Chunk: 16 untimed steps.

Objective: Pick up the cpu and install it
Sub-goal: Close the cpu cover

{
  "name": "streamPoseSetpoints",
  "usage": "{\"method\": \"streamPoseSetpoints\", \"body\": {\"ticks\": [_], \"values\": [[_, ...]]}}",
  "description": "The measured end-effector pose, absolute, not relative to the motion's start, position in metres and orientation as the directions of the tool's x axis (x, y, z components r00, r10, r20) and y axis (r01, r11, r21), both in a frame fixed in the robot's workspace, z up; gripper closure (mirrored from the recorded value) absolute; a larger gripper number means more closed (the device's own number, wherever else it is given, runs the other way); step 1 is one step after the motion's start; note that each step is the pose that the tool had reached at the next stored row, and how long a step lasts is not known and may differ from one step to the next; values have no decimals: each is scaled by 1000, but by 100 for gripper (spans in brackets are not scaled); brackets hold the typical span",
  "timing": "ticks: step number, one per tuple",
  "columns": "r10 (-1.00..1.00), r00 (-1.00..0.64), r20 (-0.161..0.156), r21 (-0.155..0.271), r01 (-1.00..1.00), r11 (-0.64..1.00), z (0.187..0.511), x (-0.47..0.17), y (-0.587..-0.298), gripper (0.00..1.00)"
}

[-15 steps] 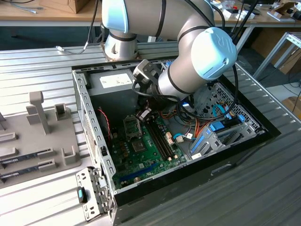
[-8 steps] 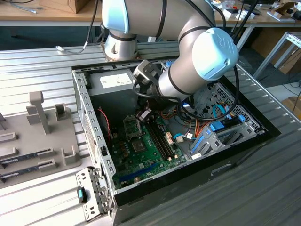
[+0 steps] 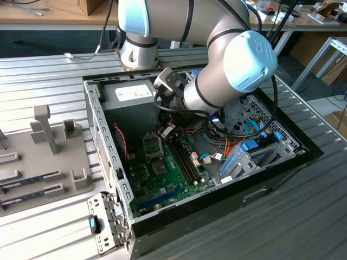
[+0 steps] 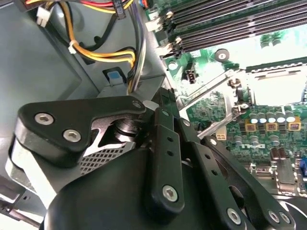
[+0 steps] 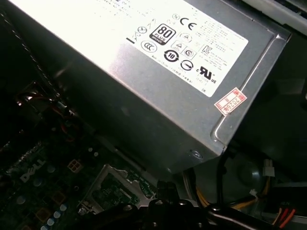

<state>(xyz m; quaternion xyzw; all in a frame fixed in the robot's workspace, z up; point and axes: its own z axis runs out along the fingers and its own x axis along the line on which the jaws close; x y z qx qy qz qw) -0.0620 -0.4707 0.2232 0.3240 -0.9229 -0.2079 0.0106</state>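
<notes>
**Arm reaches into the open PC case, beside the CPU socket**

The robot arm leans into the open computer case, its gripper hanging just beside the CPU socket on the green motherboard. In the exterior view the gripper sits between the power supply and the socket, close to the board. Its fingers are closed, and nothing can be seen held between them.

In the second wrist view the socket lies open, its metal retention lever swung up beside the socket, with the memory slots just beyond. The cpu itself cannot be made out anywhere; whether it already rests in the socket or is under the gripper is unclear.

Judging from this pose, the work near the socket calls for a level, square approach, corners aligned with the frame, with no sideways push and clear of the cable bundle beside the socket.
</notes>
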Motion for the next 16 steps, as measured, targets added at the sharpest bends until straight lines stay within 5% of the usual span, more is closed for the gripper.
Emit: {"method": "streamPoseSetpoints", "body": {"ticks": [7, 16], "values": [[-598, -789, -139, 418, -594, 687, 223, -62, -471, 89], [-598, -791, -130, 427, -589, 686, 214, -54, -472, 89]]}}
